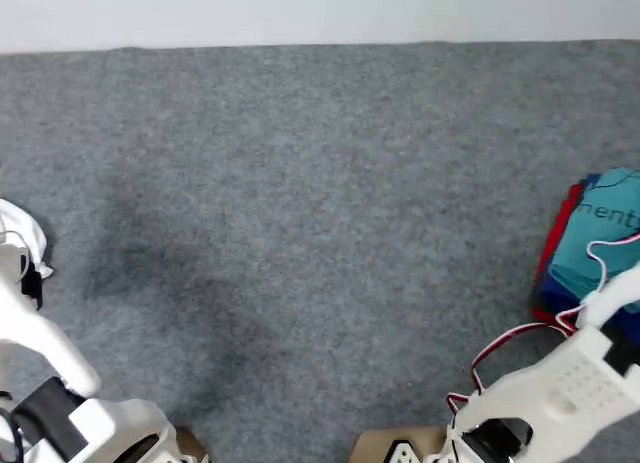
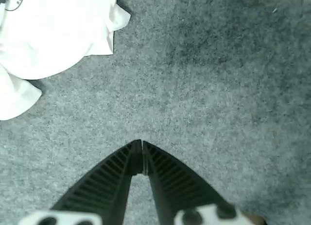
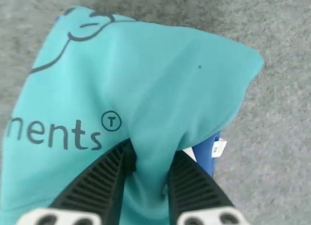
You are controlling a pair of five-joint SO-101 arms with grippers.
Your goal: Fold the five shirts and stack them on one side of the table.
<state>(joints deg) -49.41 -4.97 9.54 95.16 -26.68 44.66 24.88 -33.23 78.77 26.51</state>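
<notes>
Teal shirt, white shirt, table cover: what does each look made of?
The teal shirt looks like a matte cotton-type knit: it creases softly and carries flat dark print. The white shirt seems similar thin matte cloth, lying in limp rumpled folds; its weave is too fine to tell. The table cover looks like grey felt or short-pile carpet, matte, with a mottled fuzzy surface.

The table cover (image 1: pixel 320 183) is grey, fuzzy, matt felt. The teal shirt (image 3: pixel 146 79) and white shirt (image 2: pixel 53 30) are soft, smooth cloth. The left gripper (image 2: pixel 142 146) and right gripper (image 3: pixel 152 149) are ribbed, matt black plastic.
</notes>
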